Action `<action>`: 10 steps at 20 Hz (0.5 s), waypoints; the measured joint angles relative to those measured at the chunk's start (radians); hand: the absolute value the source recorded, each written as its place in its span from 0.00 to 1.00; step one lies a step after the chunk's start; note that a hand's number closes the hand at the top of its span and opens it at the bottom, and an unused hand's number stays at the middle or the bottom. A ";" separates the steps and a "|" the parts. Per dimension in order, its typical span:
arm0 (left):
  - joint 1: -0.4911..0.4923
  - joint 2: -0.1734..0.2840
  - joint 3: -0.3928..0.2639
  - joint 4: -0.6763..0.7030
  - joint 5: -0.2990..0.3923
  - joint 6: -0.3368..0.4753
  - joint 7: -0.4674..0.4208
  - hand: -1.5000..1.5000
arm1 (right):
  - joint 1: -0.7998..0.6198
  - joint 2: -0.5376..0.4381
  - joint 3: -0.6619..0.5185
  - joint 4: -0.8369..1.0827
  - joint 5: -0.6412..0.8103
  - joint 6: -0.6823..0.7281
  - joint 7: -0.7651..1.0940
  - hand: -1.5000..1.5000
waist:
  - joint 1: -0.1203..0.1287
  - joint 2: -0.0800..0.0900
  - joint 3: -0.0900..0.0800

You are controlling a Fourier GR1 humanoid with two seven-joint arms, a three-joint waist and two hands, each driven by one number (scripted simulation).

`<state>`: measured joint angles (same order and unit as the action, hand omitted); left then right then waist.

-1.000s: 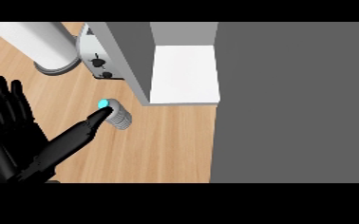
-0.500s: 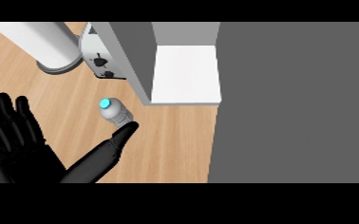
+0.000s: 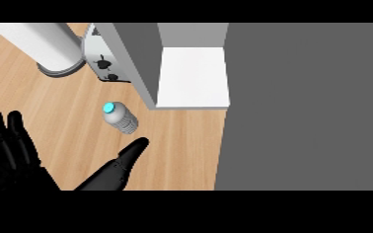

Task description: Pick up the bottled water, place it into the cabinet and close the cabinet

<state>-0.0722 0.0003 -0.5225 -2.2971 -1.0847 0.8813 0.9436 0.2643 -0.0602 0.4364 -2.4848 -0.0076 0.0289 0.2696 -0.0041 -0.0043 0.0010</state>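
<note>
On the wooden worktop, head view: bottled water stands upright w/ a cyan cap, clear ribbed plastic, just left of the cabinet. Nothing is done yet; pick-up, placing and closing are all left. Left hand, black, fingers straight & released, thumb pointing at the bottle from below, not touching. It rests open at the lower left edge. Cabinet: grey walls, white flat shelf, door open. A white cylinder sits top left.
</note>
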 measured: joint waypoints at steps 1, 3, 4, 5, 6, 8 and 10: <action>0.002 0.000 0.001 -0.017 -0.015 -0.009 0.020 0.00 | 0.008 0.003 0.014 0.000 0.004 -0.009 -0.008 0.00 | 0.000 0.000 0.000; -0.023 0.000 0.013 -0.018 -0.041 -0.027 0.061 0.00 | -0.007 0.005 0.023 0.001 0.013 -0.027 0.005 0.00 | 0.000 0.000 0.000; -0.011 0.000 0.015 -0.026 -0.045 -0.031 0.067 0.00 | 0.007 -0.001 0.027 -0.001 0.015 -0.030 -0.005 0.00 | -0.001 0.000 -0.001; -0.004 0.000 0.024 -0.031 -0.041 -0.036 0.069 0.00 | -0.002 -0.004 0.024 0.000 0.016 -0.033 0.000 0.00 | 0.000 0.001 -0.001; -0.011 0.000 0.025 -0.031 -0.046 -0.042 0.081 0.00 | -0.016 -0.004 0.025 0.001 0.019 -0.040 0.011 0.00 | 0.000 0.001 -0.001; 0.000 0.000 0.023 -0.025 -0.043 -0.042 0.081 0.00 | -0.005 -0.014 0.039 -0.001 0.023 -0.046 0.005 0.00 | -0.001 0.001 -0.001; 0.006 0.004 0.029 -0.010 -0.025 -0.030 0.069 0.00 | -0.009 -0.014 0.059 -0.003 0.028 -0.063 0.011 0.00 | -0.002 0.001 -0.001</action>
<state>-0.0666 0.0042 -0.4937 -2.3066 -1.1096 0.8508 1.0131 0.2557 -0.0739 0.4956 -2.4882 0.0200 -0.0338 0.2803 -0.0061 -0.0030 -0.0002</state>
